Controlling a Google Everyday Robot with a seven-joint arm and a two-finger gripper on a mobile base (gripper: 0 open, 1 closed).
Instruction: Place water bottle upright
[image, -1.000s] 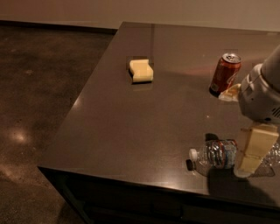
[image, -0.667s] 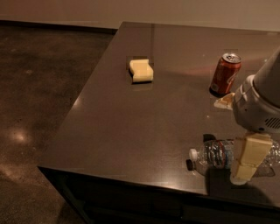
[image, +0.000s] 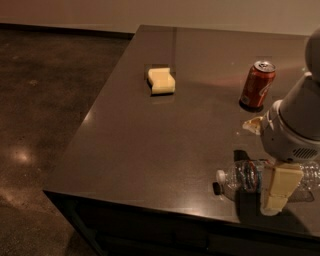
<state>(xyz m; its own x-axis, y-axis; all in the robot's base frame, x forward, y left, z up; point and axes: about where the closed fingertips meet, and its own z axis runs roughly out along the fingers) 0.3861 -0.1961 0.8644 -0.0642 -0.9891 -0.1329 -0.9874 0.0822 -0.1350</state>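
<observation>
Camera view shows the water bottle (image: 242, 176) lying on its side near the front edge of the table (image: 175, 140), toward the right-hand corner, with its white cap pointing left. It is not yet upright.

Handling, as a judgement: it is clear ribbed plastic and its contents cannot be made out. It is likely light, yields under a hard squeeze, and is apt to roll or slide on the glossy top. The ribbed mid-body by the label band offers the surest purchase, better than the narrow cap end.

The gripper (image: 277, 192) is down at the bottle's middle, its cream-coloured end crossing the near side of the body. It is open, not clamped on the bottle.

Farther back stands a red soda can (image: 257, 84), upright. A yellow sponge (image: 161, 80) lies well apart, toward the table's left.
</observation>
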